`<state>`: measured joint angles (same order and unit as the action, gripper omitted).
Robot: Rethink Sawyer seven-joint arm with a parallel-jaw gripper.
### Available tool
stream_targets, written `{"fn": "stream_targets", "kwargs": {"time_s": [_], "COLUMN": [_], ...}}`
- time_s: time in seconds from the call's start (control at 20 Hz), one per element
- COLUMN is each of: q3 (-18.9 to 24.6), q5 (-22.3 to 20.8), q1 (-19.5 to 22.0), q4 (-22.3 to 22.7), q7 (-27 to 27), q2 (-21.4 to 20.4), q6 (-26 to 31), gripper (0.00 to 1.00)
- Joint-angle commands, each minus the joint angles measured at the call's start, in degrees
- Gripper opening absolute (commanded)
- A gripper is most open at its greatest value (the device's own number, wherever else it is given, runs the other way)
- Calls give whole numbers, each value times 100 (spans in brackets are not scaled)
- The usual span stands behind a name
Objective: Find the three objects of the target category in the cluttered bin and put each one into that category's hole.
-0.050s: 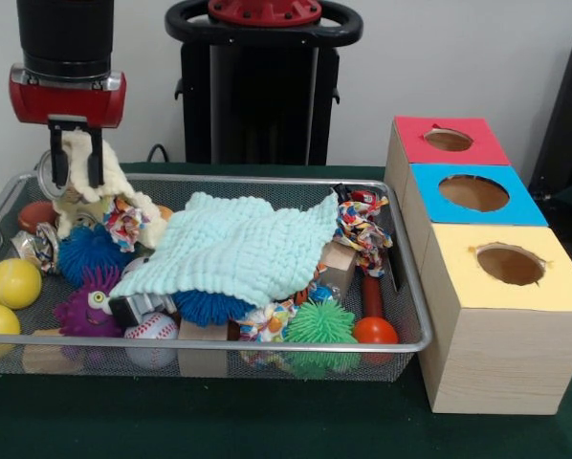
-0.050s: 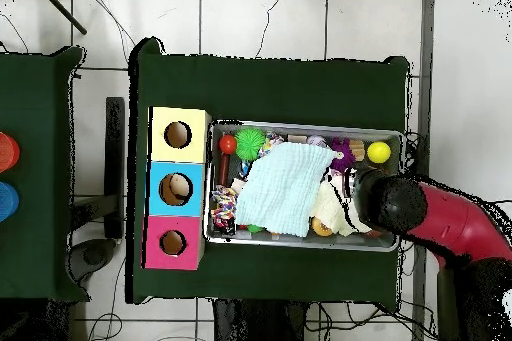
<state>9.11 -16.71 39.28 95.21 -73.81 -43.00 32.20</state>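
A red-and-black arm [image 1: 66, 57] hangs over the far corner of a wire bin [image 1: 401, 287] on a green counter [image 1: 267, 421], its pincer [image 1: 76, 174] clamped on a cream cloth [image 1: 99, 177] that is lifted at one end and trails down into the clutter. A mint cloth [image 1: 233, 244] lies spread across the middle of the bin, draped over a blue spiky ball [image 1: 209, 308] and other toys. Around it sit two yellow balls [image 1: 13, 282], a purple monster toy [image 1: 87, 308], a baseball [image 1: 152, 335], a green spiky ball [image 1: 319, 325], an orange ball [image 1: 375, 332], wooden blocks [image 1: 202, 346] and crumpled colourful wrappers [image 1: 363, 229]. Just beside the bin stand three wooden boxes in a row, each with a round hole in its top: yellow [image 1: 511, 277], blue [image 1: 473, 194] and red [image 1: 449, 141]. In the overhead view the arm covers the bin's corner opposite the boxes.
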Motion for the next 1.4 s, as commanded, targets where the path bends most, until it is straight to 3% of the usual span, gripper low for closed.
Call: {"fn": "stream_targets", "kwargs": {"time_s": [0.05, 1.4], "q3": [172, -347], "q5": [352, 649], "q1": [-42, -773], "q4": [602, 766], "q7": [-1012, -1438], "q2": [24, -181], "q6": [-100, -244], "gripper": [0, 0]}}
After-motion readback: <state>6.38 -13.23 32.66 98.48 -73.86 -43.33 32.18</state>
